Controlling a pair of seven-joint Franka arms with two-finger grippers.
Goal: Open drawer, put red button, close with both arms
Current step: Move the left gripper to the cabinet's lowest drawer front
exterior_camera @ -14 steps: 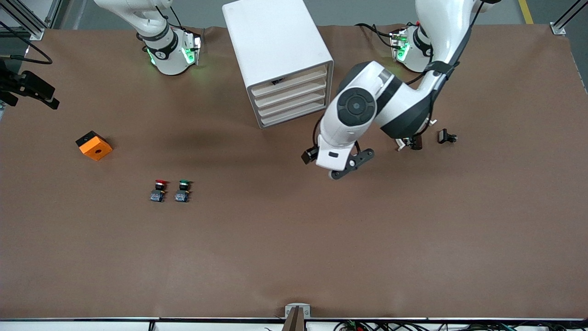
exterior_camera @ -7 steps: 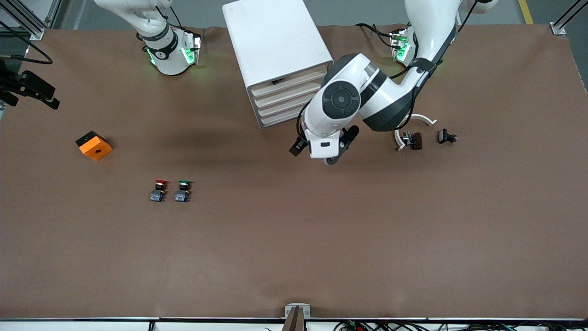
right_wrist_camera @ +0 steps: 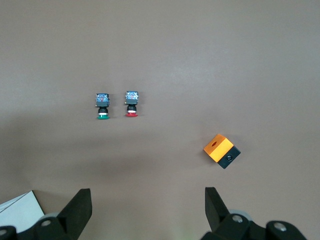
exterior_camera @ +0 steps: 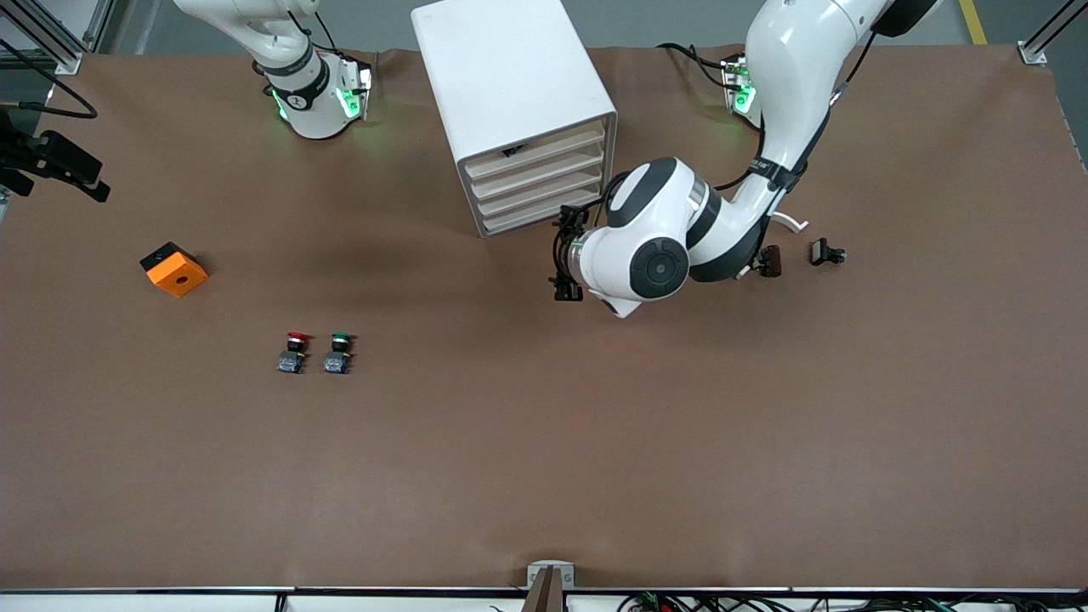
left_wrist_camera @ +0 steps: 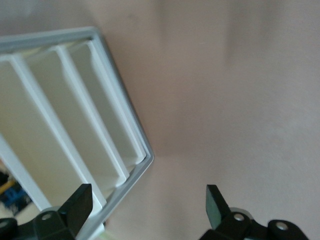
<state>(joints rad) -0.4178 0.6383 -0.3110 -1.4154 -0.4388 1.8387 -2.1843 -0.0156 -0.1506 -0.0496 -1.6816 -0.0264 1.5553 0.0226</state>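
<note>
The white four-drawer cabinet (exterior_camera: 510, 93) stands between the arm bases, all drawers shut. The drawer (exterior_camera: 540, 170) is second from its top. My left gripper (exterior_camera: 561, 255) hangs open just in front of the cabinet's lowest corner at the left arm's end. In the left wrist view the cabinet's frame edge (left_wrist_camera: 117, 92) runs down between the open left gripper (left_wrist_camera: 147, 200) fingers. The red button (exterior_camera: 293, 351) stands on the table nearer the front camera, toward the right arm's end, beside a green button (exterior_camera: 338, 351). High over the table, my right gripper (right_wrist_camera: 147, 200) is open, well away from the red button (right_wrist_camera: 131, 104).
An orange block (exterior_camera: 174, 269) lies toward the right arm's end. A white curved piece (exterior_camera: 789, 223), a brown part (exterior_camera: 772, 259) and a black clip (exterior_camera: 826, 252) lie by the left arm. A dark item (exterior_camera: 510, 151) shows in the top drawer slot.
The left arm has swung its hand toward the cabinet and turned it to face the drawer fronts. The right arm and the buttons have not moved.
</note>
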